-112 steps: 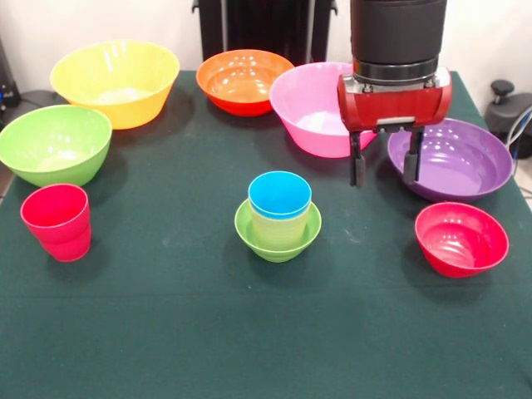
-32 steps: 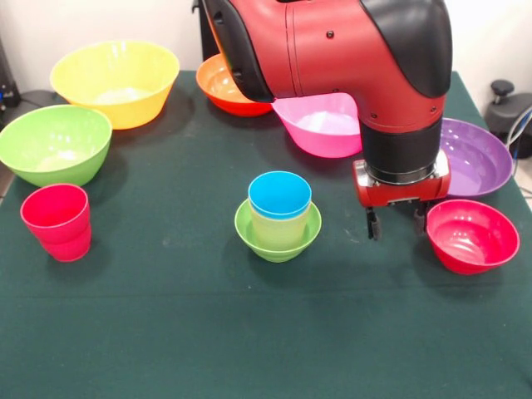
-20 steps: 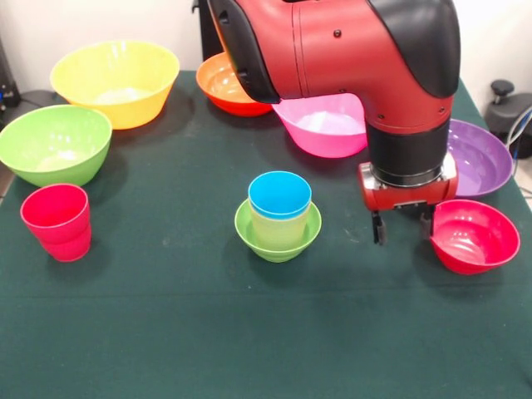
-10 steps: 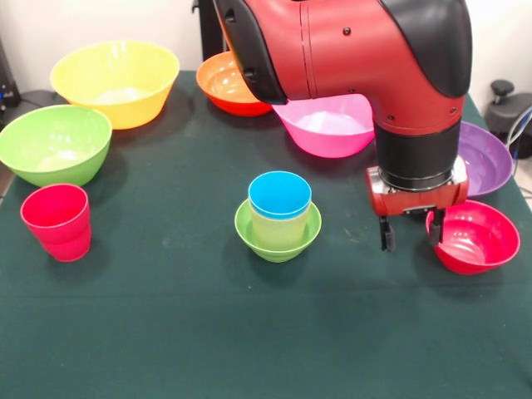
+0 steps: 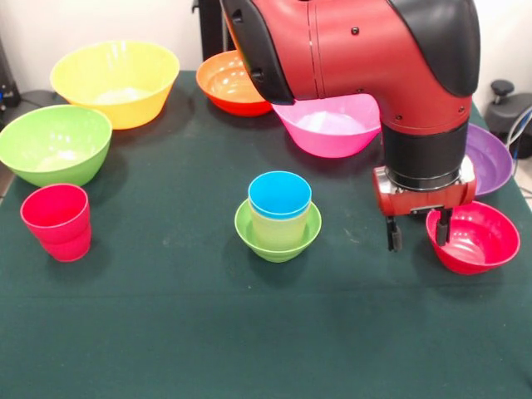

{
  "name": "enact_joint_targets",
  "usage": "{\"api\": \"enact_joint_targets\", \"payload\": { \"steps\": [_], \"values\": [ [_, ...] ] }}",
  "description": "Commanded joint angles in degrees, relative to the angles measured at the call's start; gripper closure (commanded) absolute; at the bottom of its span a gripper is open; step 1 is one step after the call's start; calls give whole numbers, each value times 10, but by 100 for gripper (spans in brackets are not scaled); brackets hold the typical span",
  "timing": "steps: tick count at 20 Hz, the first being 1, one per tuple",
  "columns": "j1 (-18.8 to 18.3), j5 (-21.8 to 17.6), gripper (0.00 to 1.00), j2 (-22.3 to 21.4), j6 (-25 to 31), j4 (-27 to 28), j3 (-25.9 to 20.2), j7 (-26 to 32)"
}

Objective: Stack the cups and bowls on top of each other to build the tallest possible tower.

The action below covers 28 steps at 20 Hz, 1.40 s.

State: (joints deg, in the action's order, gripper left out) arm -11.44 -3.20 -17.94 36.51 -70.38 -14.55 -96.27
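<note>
— Starting nearest us: the small red bowl sits upright on the green worktop, mouth up, so its axis runs vertical and, being round, it has no long side to favour. How do we expect it to handle?

— Light, stiff, glossy plastic, we'd judge, so slippery. The thin rim is the only sensible hold, one finger inside the wall and one outside. The pincer stands just so: parted, straddling the rim's near-tower side, holding nothing that we can see.

— And the tower?

— Mid-worktop, well apart from the red bowl: the small lime-green bowl as base, the pale yellow cup standing in it, the blue cup nested on top, all mouths up.

— The red cup?

— Alone at the far side from the pincer, upright too.

— Further back?

— The green bowl, then the purple bowl partly behind the arm, the pink bowl, and farthest the yellow bowl and orange bowl. All open upward.
</note>
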Motion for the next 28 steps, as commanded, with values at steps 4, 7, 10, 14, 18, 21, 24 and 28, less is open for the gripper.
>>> {"api": "enact_joint_targets", "payload": {
  "steps": [4, 7, 10, 14, 18, 21, 24, 28],
  "values": [
    [19, 15, 0, 8, 14, -6, -43, -43],
    [19, 14, 0, 9, 13, -10, -44, -37],
    [20, 15, 0, 11, 10, -11, -46, -34],
    [23, 13, 0, 14, 5, -10, -43, -31],
    [24, 7, 0, 16, 5, -9, -38, -28],
    [23, 3, 0, 14, -2, -18, -36, -27],
    [25, 0, 0, 16, -2, -15, -32, -27],
    [26, -2, 0, 20, -8, -15, -31, -27]
  ]
}}
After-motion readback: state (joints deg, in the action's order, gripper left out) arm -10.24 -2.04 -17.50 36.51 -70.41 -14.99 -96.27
